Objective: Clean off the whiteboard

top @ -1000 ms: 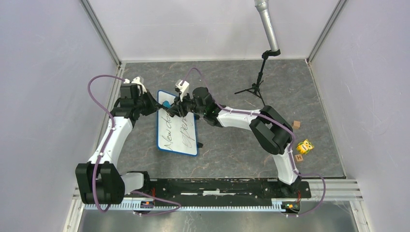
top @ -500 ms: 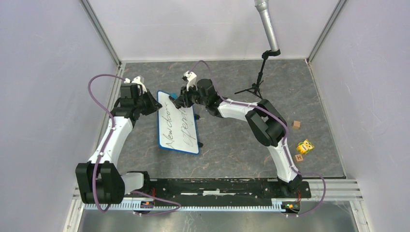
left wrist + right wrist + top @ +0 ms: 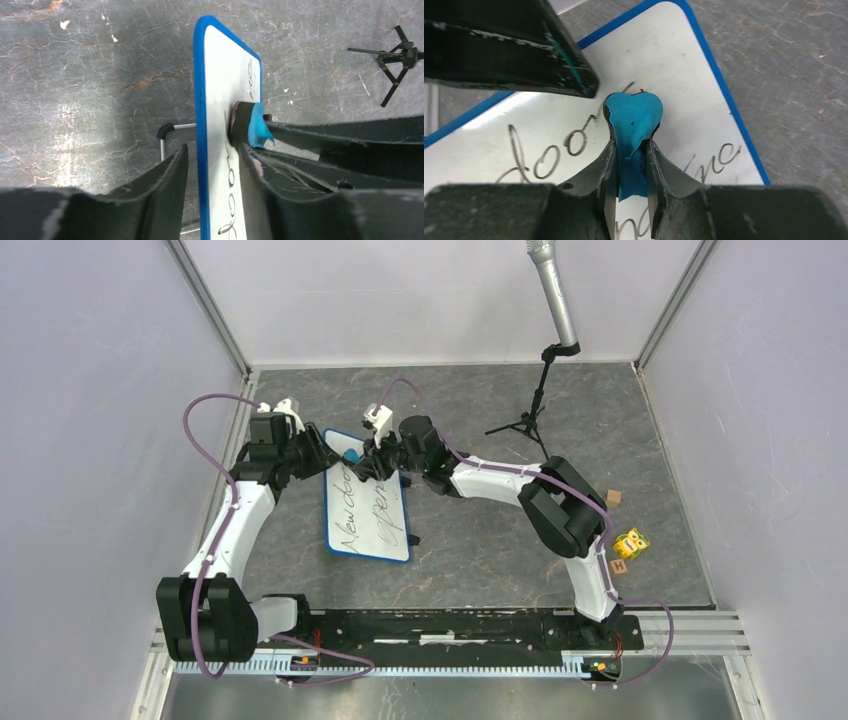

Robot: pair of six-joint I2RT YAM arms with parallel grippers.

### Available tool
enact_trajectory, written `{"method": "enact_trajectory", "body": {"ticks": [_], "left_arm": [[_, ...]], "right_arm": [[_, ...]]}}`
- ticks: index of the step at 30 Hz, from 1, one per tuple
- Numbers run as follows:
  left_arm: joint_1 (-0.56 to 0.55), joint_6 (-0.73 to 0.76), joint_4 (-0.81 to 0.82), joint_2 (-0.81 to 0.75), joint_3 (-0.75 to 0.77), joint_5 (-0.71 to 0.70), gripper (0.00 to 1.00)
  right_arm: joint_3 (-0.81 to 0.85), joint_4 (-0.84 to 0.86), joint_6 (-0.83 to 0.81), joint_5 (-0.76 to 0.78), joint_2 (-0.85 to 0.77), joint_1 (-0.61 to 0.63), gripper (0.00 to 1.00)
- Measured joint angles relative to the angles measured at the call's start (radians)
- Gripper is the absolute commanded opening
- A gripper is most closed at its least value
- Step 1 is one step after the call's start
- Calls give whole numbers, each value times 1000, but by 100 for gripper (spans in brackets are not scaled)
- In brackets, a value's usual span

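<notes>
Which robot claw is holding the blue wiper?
The right claw: it pinches the blue eraser against the whiteboard. The left claw only straddles the whiteboard's blue edge.

The top external camera looks down from high at the near edge over the whole table, while each wrist camera sits close in, the left seemingly sighting edge-on along the whiteboard, the right facing down onto its far end, which all three views share
</notes>
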Motion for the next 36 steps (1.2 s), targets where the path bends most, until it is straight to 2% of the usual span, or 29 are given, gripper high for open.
{"method": "enact_trajectory", "body": {"ticks": [5, 7, 9, 11, 19, 26, 36], "left_arm": [[21, -30, -1, 0, 0, 5, 84], [50, -53, -1, -4, 0, 2, 89], [71, -80, 0, -10, 2, -5, 89], [91, -115, 9, -11, 6, -6, 85], [111, -182, 85, 150, 87, 51, 47], [111, -179, 121, 190, 92, 80, 29], [115, -168, 168, 198, 80, 112, 9]], "right_arm": [[-7, -10, 55, -2, -13, 3, 5], [-7, -19, 85, -13, -13, -15, 5], [-7, -28, 104, -18, -13, -34, 5], [-7, -30, 118, -22, -13, -48, 5], [41, -56, 147, -63, 12, -61, 6], [216, -124, 128, -109, 122, -57, 6], [269, -209, 11, -90, 130, -34, 6]]}}
